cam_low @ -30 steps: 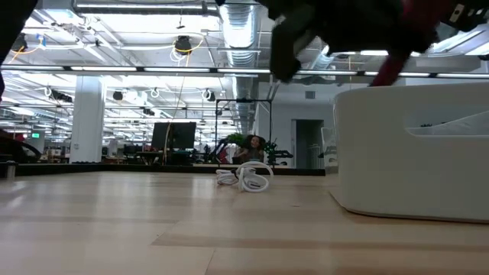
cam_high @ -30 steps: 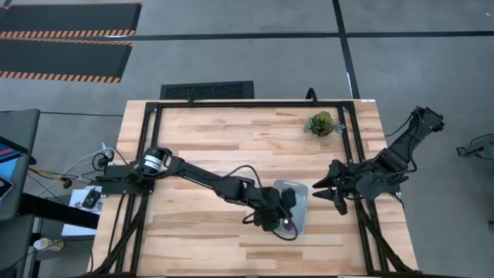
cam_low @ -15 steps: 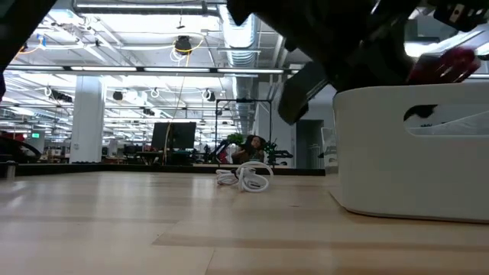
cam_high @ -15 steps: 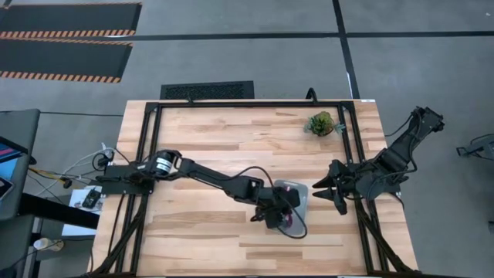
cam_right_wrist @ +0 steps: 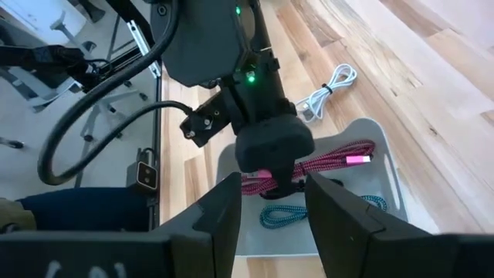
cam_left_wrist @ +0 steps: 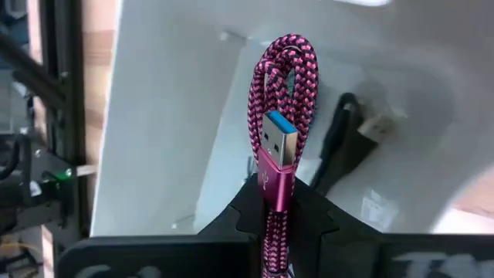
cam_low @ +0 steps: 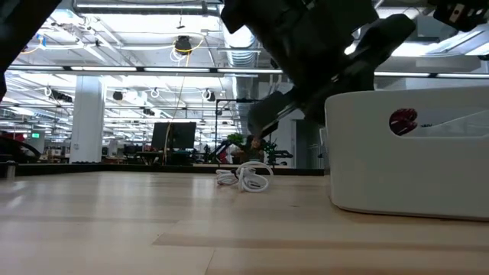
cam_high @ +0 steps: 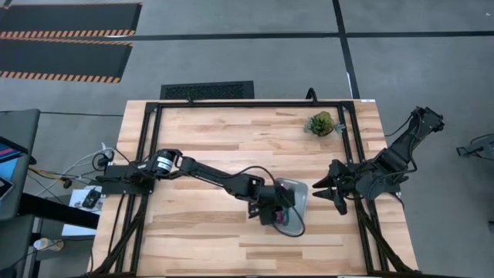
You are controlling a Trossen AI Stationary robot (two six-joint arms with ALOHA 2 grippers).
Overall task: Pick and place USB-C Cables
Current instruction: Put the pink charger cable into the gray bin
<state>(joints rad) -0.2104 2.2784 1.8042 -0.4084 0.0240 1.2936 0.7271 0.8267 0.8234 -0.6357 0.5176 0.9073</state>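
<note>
Surface: wooden table [cam_high: 208,139] with black frame, grey floor around; small green plant [cam_high: 320,123] near the far right corner.
Tray: white tray [cam_high: 300,202] at centre-right of the table; in the low view its wall [cam_low: 405,153] fills the right side.
Left gripper: left gripper [cam_high: 279,212] over the tray's left part, fingers clamped on the dark red cable [cam_left_wrist: 279,116]. Left wrist view shows the braided bundle pinched between the fingers, blue-tipped plug facing the camera, loop sticking out over the tray floor.
Dark red cable: held above or in the tray; contact with the floor not visible. It shows through the tray's handle slot in the low view [cam_low: 403,121] and under the left gripper in the right wrist view [cam_right_wrist: 332,164].
Black cable: black cable [cam_left_wrist: 343,147] lies in the tray.
Teal cable: teal cable [cam_right_wrist: 285,213] lies in the tray, beside the dark red one.
White cable: white cable [cam_right_wrist: 328,91] on the bare table, outside the tray, just beside it.
Right gripper: right gripper [cam_high: 324,185] parked at the table's right edge, fingers spread, holding nothing.
</note>
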